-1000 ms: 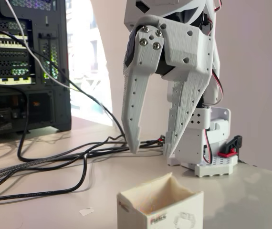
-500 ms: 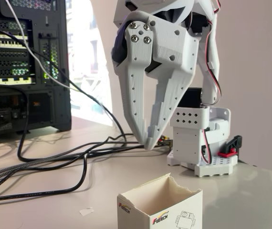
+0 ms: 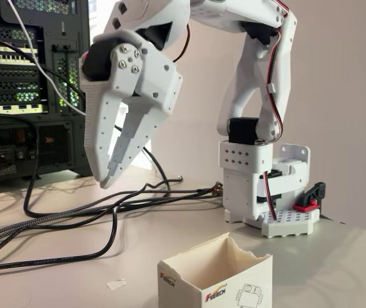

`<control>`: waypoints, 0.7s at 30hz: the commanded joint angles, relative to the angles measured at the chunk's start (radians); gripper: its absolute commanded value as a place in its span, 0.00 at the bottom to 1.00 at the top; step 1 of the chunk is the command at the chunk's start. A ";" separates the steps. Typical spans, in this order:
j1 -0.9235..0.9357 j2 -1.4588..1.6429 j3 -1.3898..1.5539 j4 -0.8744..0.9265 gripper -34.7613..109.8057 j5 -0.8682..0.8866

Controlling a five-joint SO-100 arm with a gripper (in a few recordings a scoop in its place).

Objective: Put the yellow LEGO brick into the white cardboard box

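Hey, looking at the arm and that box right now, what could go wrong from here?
The gripper hangs shut, off to the left of the white cardboard box, above a tangle of black cables; lowering there could snag them. The box sits at the frame's bottom edge and looks light, so a brushing sweep might tip it.

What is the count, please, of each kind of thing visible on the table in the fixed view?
White cardboard box: 1
Robot arm with gripper: 1
Computer tower: 1
Paper scrap: 1
Black cables: a bundle, number unclear
Total: 4, plus cables
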 commanded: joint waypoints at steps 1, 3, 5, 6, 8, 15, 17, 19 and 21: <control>0.063 0.279 0.087 0.025 0.18 -0.092; 0.055 0.377 0.161 0.037 0.18 -0.078; 0.041 0.482 0.249 0.037 0.18 -0.055; 0.035 0.534 0.293 0.032 0.18 -0.044; 0.025 0.635 0.382 0.015 0.18 -0.028; 0.032 0.790 0.537 -0.018 0.18 -0.014; 0.035 0.838 0.603 -0.064 0.18 -0.014; 0.029 0.919 0.689 -0.115 0.18 -0.011; 0.028 0.989 0.756 -0.130 0.18 -0.006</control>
